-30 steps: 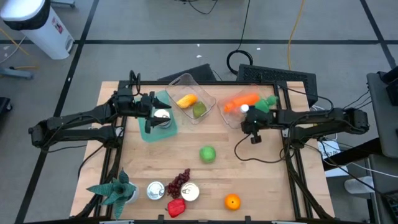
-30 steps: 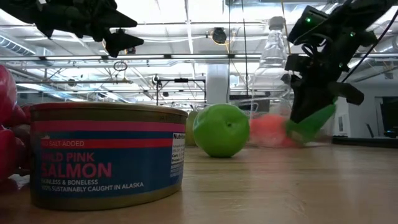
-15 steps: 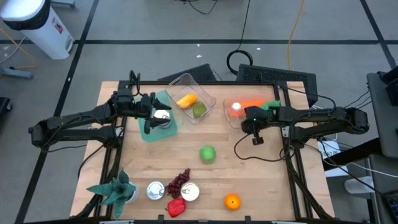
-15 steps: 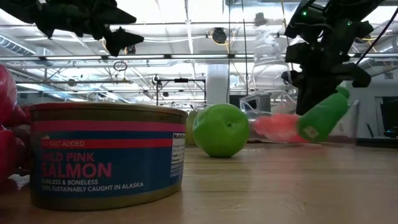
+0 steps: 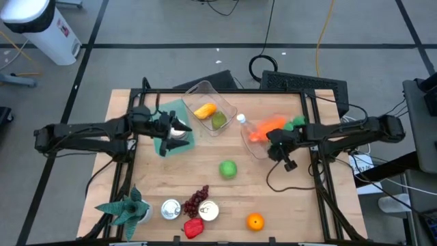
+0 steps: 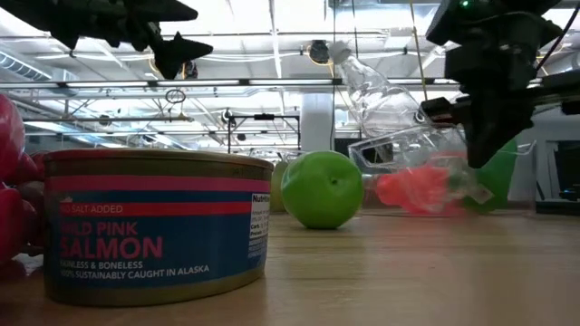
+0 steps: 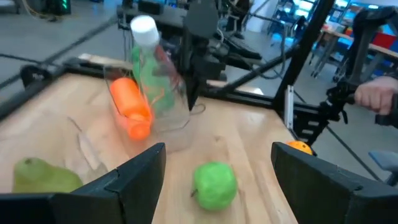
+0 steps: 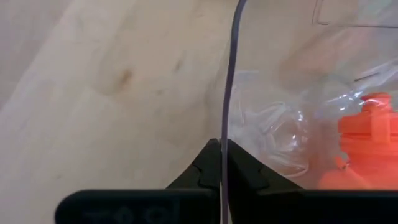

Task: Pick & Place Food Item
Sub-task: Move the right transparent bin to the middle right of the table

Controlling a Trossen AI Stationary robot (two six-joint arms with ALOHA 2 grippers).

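Clear plastic is pinched edge-on between the shut fingers of the right claw [image 8: 222, 163]: the wall of a transparent container [image 5: 254, 140], gripped at its rim so it can be tilted or dragged. Inside it lie an orange bottle [image 5: 265, 128] and a clear bottle [image 5: 247, 125] with a white cap, at the desk's [image 5: 293, 205] far right. The left claw [image 5: 174, 128] is held released above a teal tray [image 5: 164, 145], apparently waiting. A green apple [image 5: 228, 169] is left loose mid-desk, near the second clear bin [image 5: 207, 93] holding a pear [image 5: 218, 121].
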